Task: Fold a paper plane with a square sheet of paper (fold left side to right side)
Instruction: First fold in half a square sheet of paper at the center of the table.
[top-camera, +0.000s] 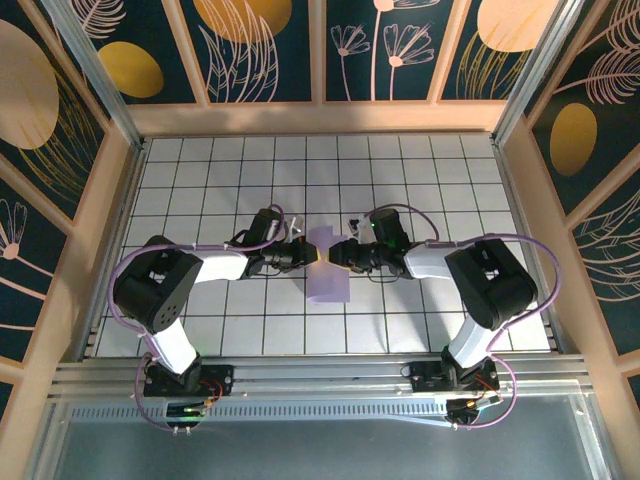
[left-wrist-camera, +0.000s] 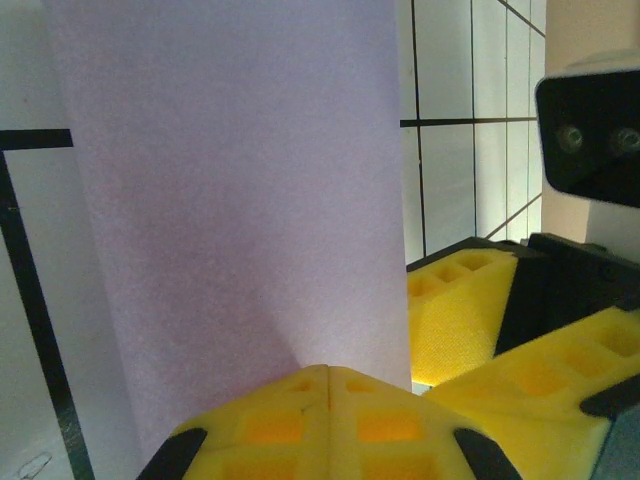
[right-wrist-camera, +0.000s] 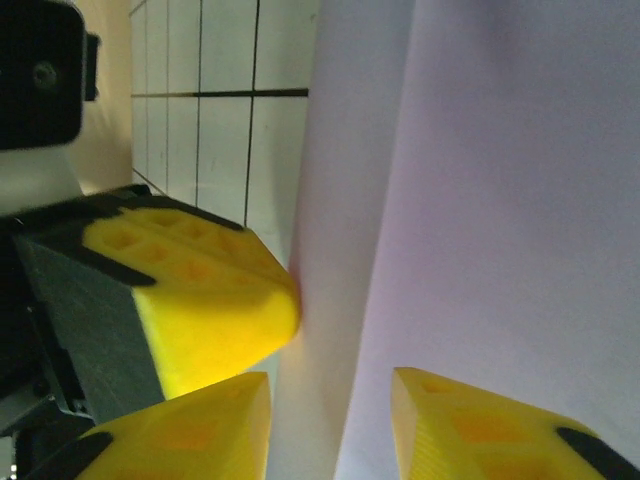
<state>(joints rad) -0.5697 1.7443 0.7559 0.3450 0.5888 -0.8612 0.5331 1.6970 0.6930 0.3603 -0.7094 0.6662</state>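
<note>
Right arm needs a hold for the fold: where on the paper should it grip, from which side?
Grip the paper at its raised middle, from the right, opposite the left gripper pushing against it. There it looks lifted off the table, between the right gripper's open fingers; closing should catch it.

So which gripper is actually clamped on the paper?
Neither: the left gripper's yellow fingers are pressed together against the face of the sheet of paper. The right gripper has its fingers apart, with the sheet in the gap between them.
</note>
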